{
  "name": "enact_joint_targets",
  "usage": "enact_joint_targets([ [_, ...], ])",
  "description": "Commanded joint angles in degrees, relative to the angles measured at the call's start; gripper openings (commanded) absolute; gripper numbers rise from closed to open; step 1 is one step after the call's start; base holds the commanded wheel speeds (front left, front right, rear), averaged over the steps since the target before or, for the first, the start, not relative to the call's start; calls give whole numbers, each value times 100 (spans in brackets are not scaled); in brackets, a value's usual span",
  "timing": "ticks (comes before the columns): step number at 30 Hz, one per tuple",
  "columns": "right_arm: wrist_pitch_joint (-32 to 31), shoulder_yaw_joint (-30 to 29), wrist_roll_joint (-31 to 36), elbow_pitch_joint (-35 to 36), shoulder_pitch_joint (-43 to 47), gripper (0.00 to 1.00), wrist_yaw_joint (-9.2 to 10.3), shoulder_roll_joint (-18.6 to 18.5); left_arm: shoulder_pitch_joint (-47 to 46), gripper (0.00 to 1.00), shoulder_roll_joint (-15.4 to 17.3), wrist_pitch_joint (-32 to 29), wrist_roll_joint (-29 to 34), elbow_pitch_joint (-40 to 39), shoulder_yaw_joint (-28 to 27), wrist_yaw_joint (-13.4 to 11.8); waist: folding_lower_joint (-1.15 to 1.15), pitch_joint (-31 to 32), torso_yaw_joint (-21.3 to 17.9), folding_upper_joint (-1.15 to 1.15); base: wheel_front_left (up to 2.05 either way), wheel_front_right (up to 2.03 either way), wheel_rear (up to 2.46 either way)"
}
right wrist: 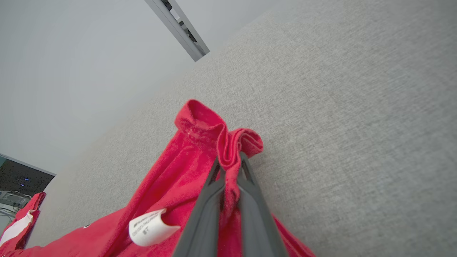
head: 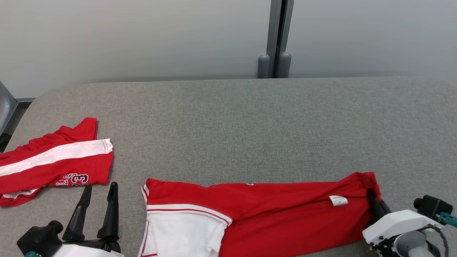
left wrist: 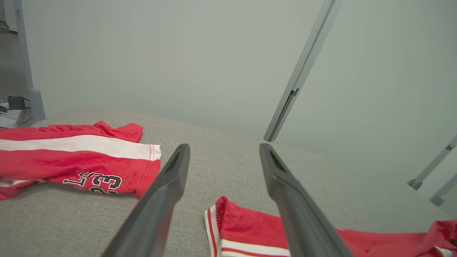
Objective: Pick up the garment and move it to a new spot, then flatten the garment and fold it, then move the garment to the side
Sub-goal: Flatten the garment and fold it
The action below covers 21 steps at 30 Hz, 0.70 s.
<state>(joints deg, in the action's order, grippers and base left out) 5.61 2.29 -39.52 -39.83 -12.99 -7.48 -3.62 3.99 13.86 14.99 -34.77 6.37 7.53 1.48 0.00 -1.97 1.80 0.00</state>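
A red garment with white panels and trim [head: 257, 214] lies stretched along the near edge of the grey table [head: 250, 125]. My right gripper [head: 371, 194] is shut on its right end, a bunched red hem [right wrist: 228, 157] pinched between the fingers. A white label [right wrist: 150, 228] sticks up from the cloth near that grip. My left gripper [head: 100, 189] stands open at the lower left, just left of the garment's white-trimmed corner [left wrist: 217, 221], with nothing between its fingers [left wrist: 171, 185].
A second red garment with a white stripe and number print [head: 53, 160] lies crumpled at the table's left edge, just beyond my left gripper. A grey partition post [head: 275, 39] stands behind the table against a pale wall.
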Motion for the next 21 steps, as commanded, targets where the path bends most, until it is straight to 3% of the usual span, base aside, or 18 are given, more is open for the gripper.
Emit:
enact_joint_targets([
  [1, 146, -80, -45, 51, -109, 0, -2, -191, -126, 100, 4, 24, 55, -27, -45, 38, 0, -2, -12, 0, 0, 0, 0],
  [8, 358, -358, 12, -200, -335, 0, -3, -588, -118, 100, -28, 24, 110, -50, -51, 62, 0, 13, -8, 0, 0, 0, 0],
  [12, 396, -393, 69, -253, -432, 0, -3, -619, -120, 100, -46, 24, 109, -28, -25, 83, 0, 36, 29, 0, 0, 0, 0],
  [21, 500, -234, 298, 429, -294, 0, -3, -681, -47, 100, -100, 25, 130, 56, 17, 56, 0, 237, 157, 0, 0, 0, 0],
])
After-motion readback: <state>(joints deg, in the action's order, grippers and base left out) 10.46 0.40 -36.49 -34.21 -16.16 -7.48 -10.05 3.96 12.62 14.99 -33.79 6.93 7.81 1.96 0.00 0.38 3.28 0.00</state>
